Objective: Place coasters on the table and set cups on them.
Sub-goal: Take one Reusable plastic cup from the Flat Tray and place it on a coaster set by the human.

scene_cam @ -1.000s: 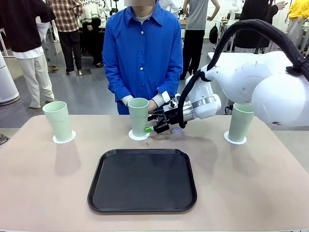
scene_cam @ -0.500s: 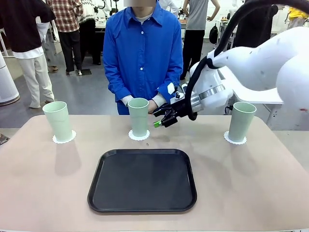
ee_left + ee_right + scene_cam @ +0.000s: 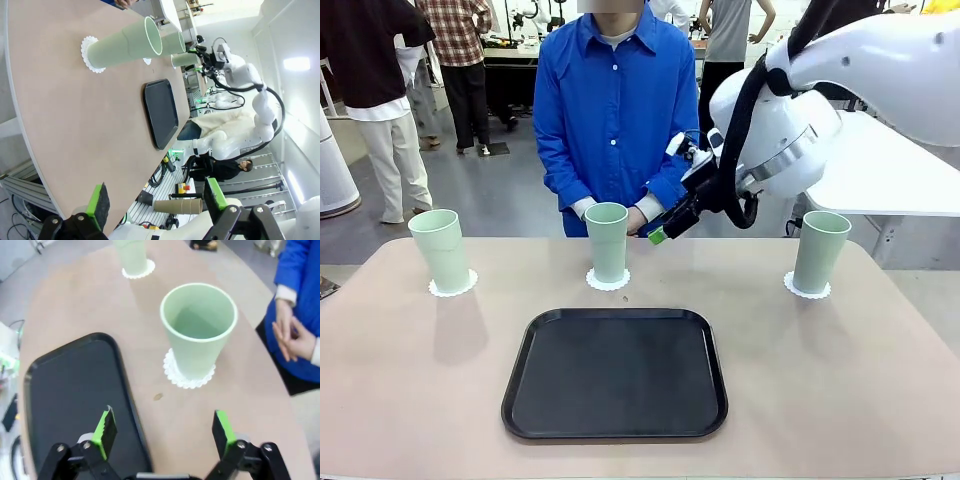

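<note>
Three mint-green cups stand upright on the beige table [image 3: 840, 380], each on a white lacy coaster: the left cup [image 3: 440, 250] on a coaster [image 3: 453, 288], the middle cup [image 3: 608, 243] on a coaster [image 3: 608, 281], and the right cup [image 3: 819, 252] on a coaster [image 3: 807, 290]. My right gripper [image 3: 658, 233] hangs open in the air just right of the middle cup's rim, apart from it. From its wrist, the right gripper [image 3: 164, 432] looks down on that cup [image 3: 199, 327] and its coaster [image 3: 189, 375]. My left gripper [image 3: 156, 200] is open and holds nothing, off the table's end near the left cup [image 3: 127, 42].
A black tray [image 3: 615, 372] lies at the table's front middle, with nothing on it. A person in a blue shirt stands at the far edge behind the middle cup, hands [image 3: 292, 335] clasped. A small dark speck [image 3: 158, 397] lies on the table between tray and middle coaster.
My right gripper has pulled back from the middle cup, rising up and to the right. The three cups and coasters have stayed in place.
</note>
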{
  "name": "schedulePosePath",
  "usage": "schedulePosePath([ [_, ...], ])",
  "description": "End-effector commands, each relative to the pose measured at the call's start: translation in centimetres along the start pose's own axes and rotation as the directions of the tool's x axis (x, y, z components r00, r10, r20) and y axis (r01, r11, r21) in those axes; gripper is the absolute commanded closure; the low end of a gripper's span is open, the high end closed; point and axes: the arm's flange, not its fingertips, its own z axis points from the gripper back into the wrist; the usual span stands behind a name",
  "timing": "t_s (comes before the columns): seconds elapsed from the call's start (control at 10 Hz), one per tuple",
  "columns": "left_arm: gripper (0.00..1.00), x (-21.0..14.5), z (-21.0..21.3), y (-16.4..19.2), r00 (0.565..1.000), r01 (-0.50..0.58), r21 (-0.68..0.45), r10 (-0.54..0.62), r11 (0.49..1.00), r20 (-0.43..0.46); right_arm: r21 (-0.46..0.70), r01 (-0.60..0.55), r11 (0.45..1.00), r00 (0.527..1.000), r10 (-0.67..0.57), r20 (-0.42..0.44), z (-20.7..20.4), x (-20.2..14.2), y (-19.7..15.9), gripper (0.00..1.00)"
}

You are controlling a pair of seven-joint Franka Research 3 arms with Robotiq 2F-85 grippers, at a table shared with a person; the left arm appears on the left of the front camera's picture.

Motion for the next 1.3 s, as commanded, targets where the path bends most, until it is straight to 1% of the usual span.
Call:
schedulePosePath([
  [0.0, 0.00, -0.1, 0.1, -0.3, 1.000, -0.001, 0.005, 0.001, 1.000, 0.002, -0.086, 0.054, 0.995, 0.988, -0.065, -0.137, 1.4, 2.8, 3.8, 0.00],
  [0.1, 0.00, -0.1, 0.1, -0.3, 1.000, -0.001, 0.005, 0.001, 1.000, 0.002, -0.120, 0.052, 0.991, 0.980, -0.073, -0.183, 2.1, 4.3, 6.0, 0.00],
  [0.2, 0.00, -0.1, 0.1, -0.3, 1.000, -0.001, 0.005, 0.001, 1.000, 0.002, -0.182, 0.055, 0.982, 0.969, -0.096, -0.229, 2.7, 5.3, 7.5, 0.00],
  [0.3, 0.00, -0.1, 0.1, -0.3, 1.000, -0.001, 0.005, 0.001, 1.000, 0.002, -0.209, 0.064, 0.976, 0.962, -0.116, -0.246, 3.3, 5.9, 7.6, 0.00],
  [0.5, 0.00, -0.1, 0.1, -0.3, 1.000, -0.001, 0.005, 0.001, 1.000, 0.002, -0.180, 0.054, 0.982, 0.956, -0.103, -0.276, 4.6, 6.2, 6.6, 0.00],
  [0.6, 0.00, -0.1, 0.1, -0.3, 1.000, -0.001, 0.005, 0.001, 1.000, 0.002, -0.206, 0.040, 0.978, 0.970, -0.088, -0.226, 3.7, 5.9, 8.0, 0.00],
  [1.2, 0.00, -0.1, 0.1, -0.3, 1.000, -0.001, 0.005, 0.001, 1.000, 0.002, -0.206, 0.040, 0.978, 0.970, -0.088, -0.226, 3.7, 5.9, 8.0, 0.00],
])
